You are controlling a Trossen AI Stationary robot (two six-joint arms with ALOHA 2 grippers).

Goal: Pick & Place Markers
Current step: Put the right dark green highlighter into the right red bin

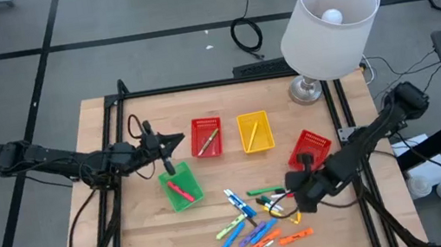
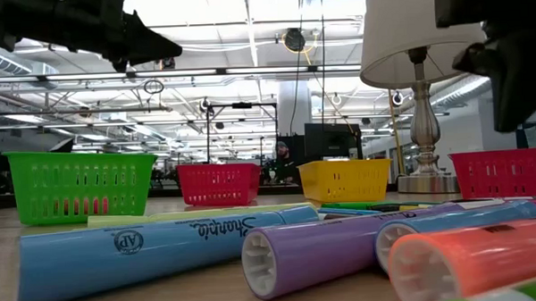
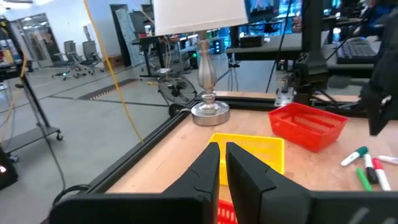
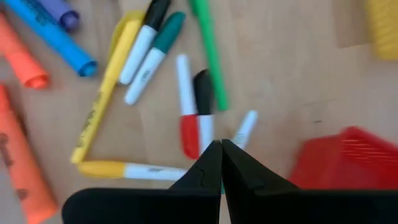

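A wooden table (image 1: 142, 240) seen from above holds four small mesh baskets and a loose scatter of markers (image 1: 257, 223) near its front edge, in pink, orange, blue, purple, green and yellow. One red marker (image 1: 180, 189) lies in the green basket (image 1: 180, 188).

The right gripper (image 4: 221, 149) hangs just above the right end of the scatter, its fingers pressed together and holding nothing. Directly below it lie a red-and-white marker (image 4: 186, 109) and a black-capped one (image 4: 202, 106), side by side.

The left gripper (image 3: 222, 163) hovers over the baskets, near the green one, its fingers nearly together with a thin gap and nothing between them.

The markers look light, stiff and smooth, so they will likely roll or slip. The middle of the barrel, pinched across its width, seems the safest hold; neighbours touching each other may get nudged.
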